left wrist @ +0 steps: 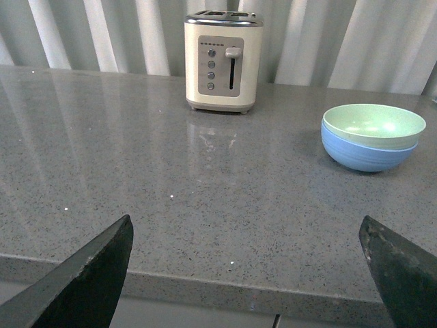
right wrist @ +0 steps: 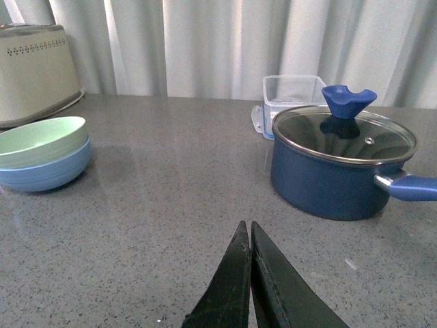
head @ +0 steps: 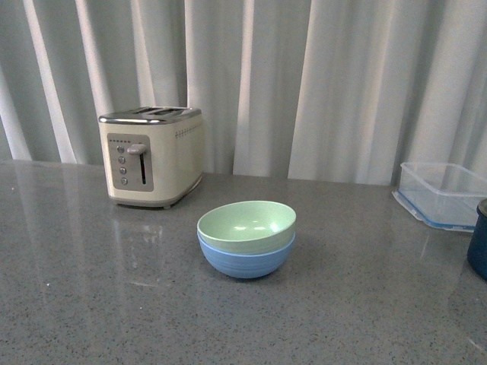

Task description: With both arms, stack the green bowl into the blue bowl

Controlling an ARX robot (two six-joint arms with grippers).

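Down at the near edge of the table [left wrist: 205,205], the left hand [left wrist: 249,273] hangs with its two black fingers [left wrist: 89,273] spread wide apart, nothing between them, hovering above the table's front lip. The right hand [right wrist: 250,273] has its fingers pressed together into a single dark wedge, empty, low over the grey speckled table.

Outward from the hands, the green bowl [head: 246,226] sits nested inside the blue bowl [head: 246,258], its rim standing a little above the blue one's rim (only the green bowl's upper band and hollow show). The pair rests upright near the middle of the table, well apart from both hands.

Behind the bowls and to the left stands a cream toaster [head: 151,157] with a chrome top. On the right side, a dark navy pot [right wrist: 341,164] with a glass lid and blue knob sits near the table's edge, and just behind it lies a clear box [head: 444,194]. Pale pleated curtains [head: 319,84] close off the back.
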